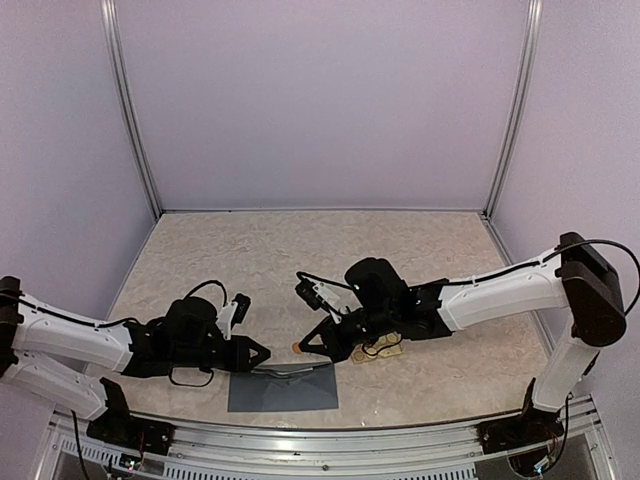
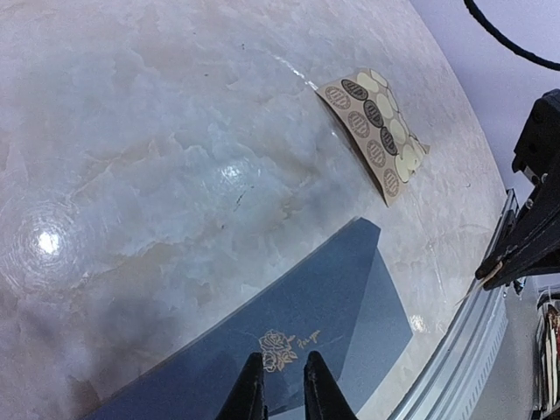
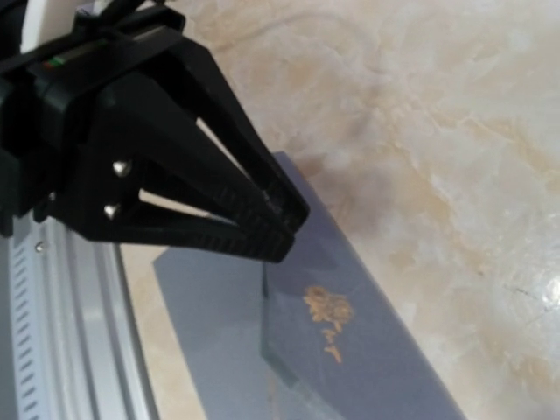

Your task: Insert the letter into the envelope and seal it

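**A:** Where do we find the envelope (image 1: 284, 391)?

**B:** We see it flat on the marbled surface (image 1: 300, 250), at the near edge, just beside the metal rail (image 1: 330, 441) and between the two arms. It is slate blue-grey. One panel, the flap (image 2: 262, 306), carries a small gold rose mark (image 2: 278, 348).

**A:** And the left gripper (image 1: 262, 353)?

**B:** We see it low over the envelope's far edge with its fingers drawn narrow but apart above the flap, close to the rose. From the right wrist, the black fingers appear close together at their tips over the flap's edge. A shadow lies under that panel, so we take it to be raised a little off the rest of the envelope.

**A:** What do we make of the right gripper (image 1: 300, 347)?

**B:** It hangs just beside the left one, above the far side of the envelope and pointing toward it. Its fingers come together at the tips, and a small tan piece (image 2: 492, 274) sits between them. That piece is a round sticker. From above, the two grippers are near each other but apart.

**A:** Anything else on the surface?

**B:** A tan sticker sheet (image 2: 372, 131) with rows of round gold and brown stickers. It lies beyond the envelope on the right, partly under the right arm's wrist, and does not touch the envelope.
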